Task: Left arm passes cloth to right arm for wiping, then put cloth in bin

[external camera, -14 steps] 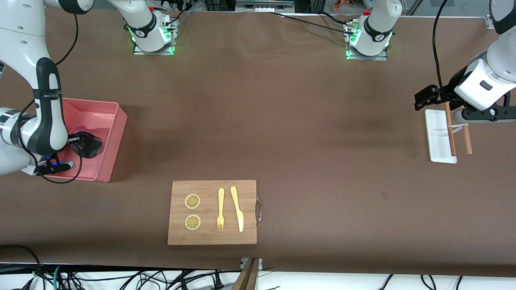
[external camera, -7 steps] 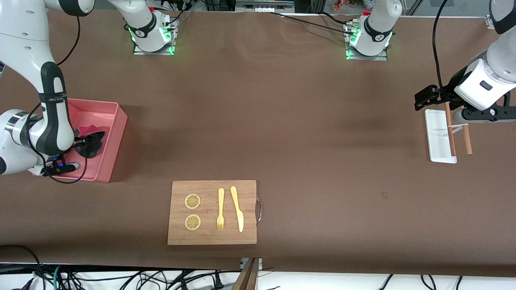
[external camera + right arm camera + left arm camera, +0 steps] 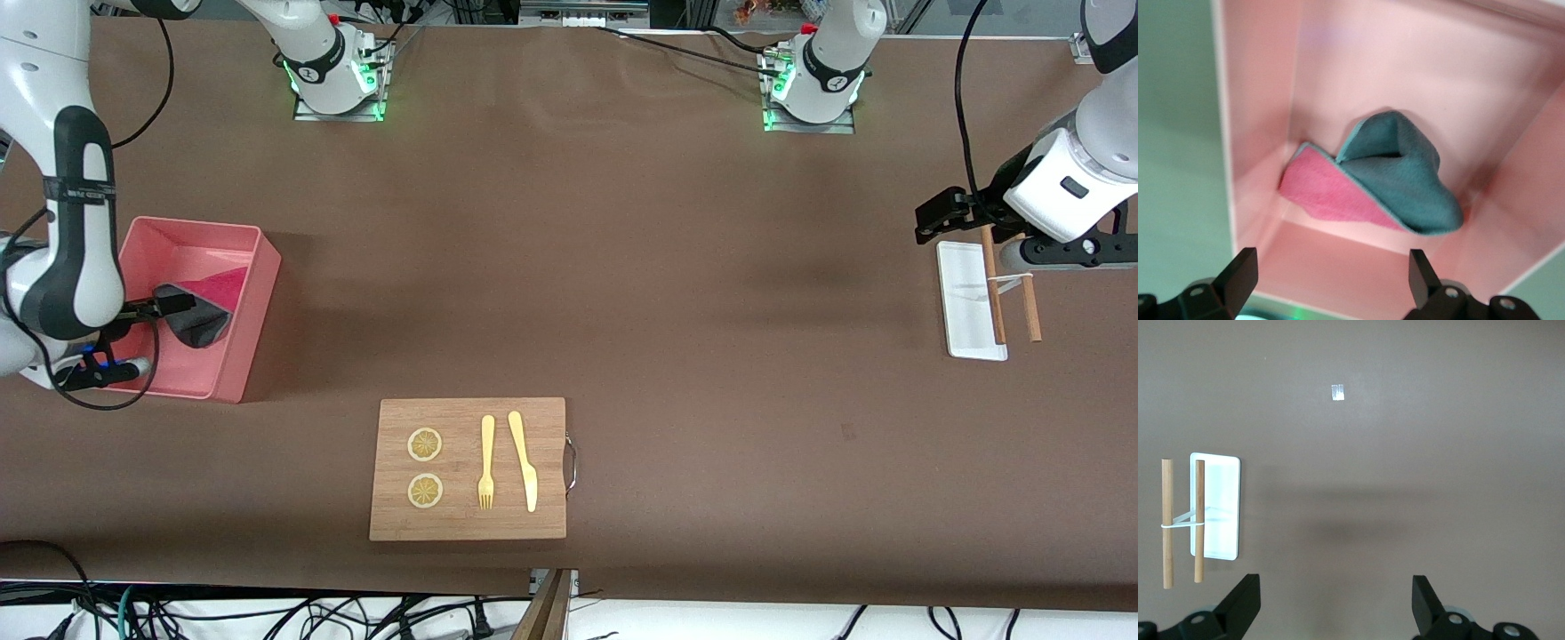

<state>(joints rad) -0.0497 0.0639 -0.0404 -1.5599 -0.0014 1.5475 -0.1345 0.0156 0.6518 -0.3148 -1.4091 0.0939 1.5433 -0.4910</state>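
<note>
Now spread above the pink bin (image 3: 253, 293), the right tool (image 3: 1331, 283) has the cloth (image 3: 203, 307) folded inside it and should rise straight clear, while the left tool (image 3: 1335, 610) waits spread over the table (image 3: 676, 293).

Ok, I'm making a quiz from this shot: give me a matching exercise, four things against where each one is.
Things:
1. cloth
2. fork
3. right gripper
4. left gripper

Places:
A. lying on the wooden board
B. open, over the bin
C. open, over the table beside the white tray
D. lying loose inside the bin

Pairs: 1-D, 2-A, 3-B, 4-C
</note>
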